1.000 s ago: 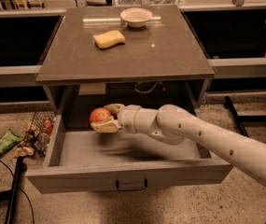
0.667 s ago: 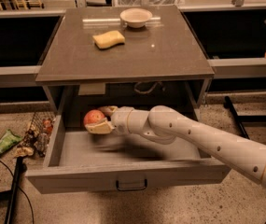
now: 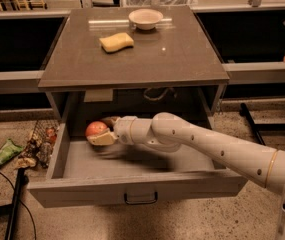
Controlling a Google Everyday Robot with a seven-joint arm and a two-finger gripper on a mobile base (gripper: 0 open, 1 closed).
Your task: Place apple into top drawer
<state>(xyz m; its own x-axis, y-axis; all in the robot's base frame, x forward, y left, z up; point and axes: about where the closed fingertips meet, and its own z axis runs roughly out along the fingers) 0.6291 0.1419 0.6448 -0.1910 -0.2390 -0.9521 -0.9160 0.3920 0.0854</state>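
well, i see the top drawer point(image 3: 137, 190) standing open, my arm point(image 3: 207, 144) reaching in from the right. the gripper point(image 3: 102, 130) sits near its back left corner, clenched around the apple point(image 3: 93, 128), close beside the left wall point(image 3: 58, 153).

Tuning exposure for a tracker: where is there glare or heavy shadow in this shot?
Camera view: a pale glare streak crosses the tabletop beside the bowl; the cavity above the open top drawer is dark; a soft shadow lies on the drawer floor under the pincer, which grips the apple over the drawer's left side.
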